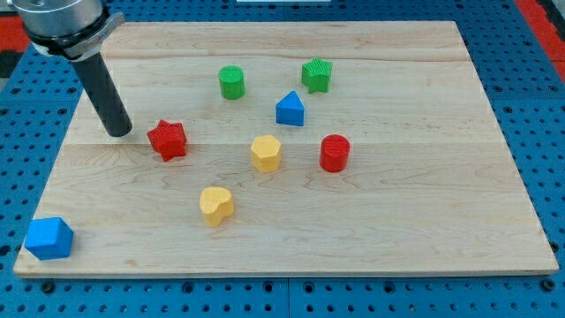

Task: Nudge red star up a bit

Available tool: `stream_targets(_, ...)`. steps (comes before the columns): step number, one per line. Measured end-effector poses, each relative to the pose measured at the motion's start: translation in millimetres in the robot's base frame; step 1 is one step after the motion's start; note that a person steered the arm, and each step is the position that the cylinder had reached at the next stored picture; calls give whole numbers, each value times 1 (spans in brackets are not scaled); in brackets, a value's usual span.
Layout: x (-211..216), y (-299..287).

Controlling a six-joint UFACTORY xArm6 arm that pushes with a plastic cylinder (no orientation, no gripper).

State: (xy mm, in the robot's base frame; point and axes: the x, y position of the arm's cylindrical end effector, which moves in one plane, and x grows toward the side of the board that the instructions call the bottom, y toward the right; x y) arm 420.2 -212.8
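The red star (168, 140) lies on the wooden board (424, 221), left of the middle. My tip (119, 132) rests on the board just left of the red star, a small gap apart, and slightly higher in the view. The dark rod rises from it toward the view's top left.
A green cylinder (231, 82), a green star (317, 75) and a blue triangular block (290, 109) lie toward the top. A yellow hexagon (266, 153), a red cylinder (335, 153) and a yellow heart (215, 205) lie mid-board. A blue block (48, 238) sits at the bottom left corner.
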Motion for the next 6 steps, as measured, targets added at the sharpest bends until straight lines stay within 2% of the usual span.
stream_targets(2, -14, -9)
stream_targets(3, 0, -39)
stream_targets(4, 20, -42)
stream_targets(6, 57, -14)
